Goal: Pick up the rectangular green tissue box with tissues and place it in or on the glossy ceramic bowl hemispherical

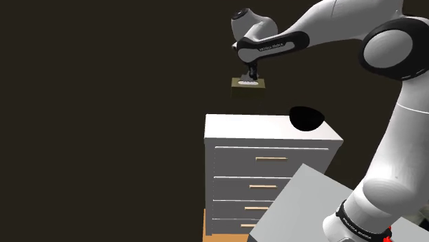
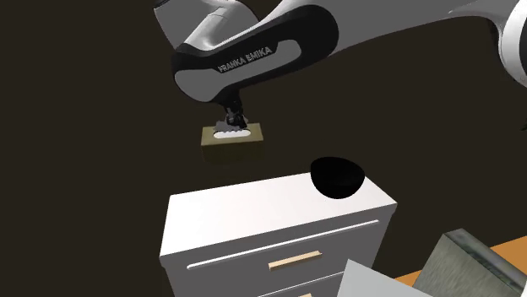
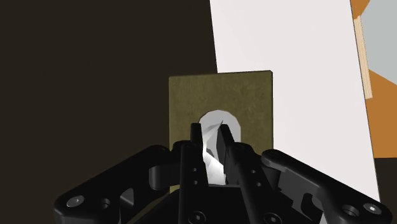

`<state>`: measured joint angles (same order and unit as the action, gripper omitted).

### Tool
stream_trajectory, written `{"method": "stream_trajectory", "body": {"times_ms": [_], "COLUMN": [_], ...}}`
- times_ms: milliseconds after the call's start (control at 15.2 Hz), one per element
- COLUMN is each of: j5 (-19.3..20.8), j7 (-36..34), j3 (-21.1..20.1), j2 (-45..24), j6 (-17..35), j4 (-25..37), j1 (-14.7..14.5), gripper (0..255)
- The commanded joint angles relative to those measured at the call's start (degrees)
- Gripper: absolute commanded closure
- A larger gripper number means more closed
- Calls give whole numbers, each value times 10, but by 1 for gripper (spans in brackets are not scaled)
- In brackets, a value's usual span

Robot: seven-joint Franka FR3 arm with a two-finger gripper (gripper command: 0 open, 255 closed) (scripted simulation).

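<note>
Hold: gripper (image 3: 208, 133) nearly closed, pinching white tissue (image 3: 216, 121) at top slot of tissue box (image 3: 191, 95), not its walls | box olive, hung level in air over edge of dresser (image 1: 254, 127) | goal: black bowl (image 1: 306, 118) sat lower & toward shoulder view's right, by dresser top's corner | path btwn looked free; bowl close to edges, prob. small for box.

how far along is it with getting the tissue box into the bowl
Done: the pick-up. The hand is shut on the white tissue poking from the green tissue box, which hangs in the air clear of the dresser top. In hand: the carry; the box is not over the black bowl yet. Left: bring it above the bowl, lower it and let go.
</note>
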<state>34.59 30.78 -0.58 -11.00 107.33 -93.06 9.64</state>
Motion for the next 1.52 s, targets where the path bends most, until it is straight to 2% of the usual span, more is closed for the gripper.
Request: {"method": "stream_trajectory", "body": {"times_ms": [0, 726, 1452], "j5": [-1, 4, 14], "j7": [14, 108, 235], "j3": [7, 69, 157], "j2": [34, 186, 285], "j6": [16, 95, 154], "j4": [-39, -208, -292], "j1": [13, 75, 132], "gripper": [255, 255, 255]}}
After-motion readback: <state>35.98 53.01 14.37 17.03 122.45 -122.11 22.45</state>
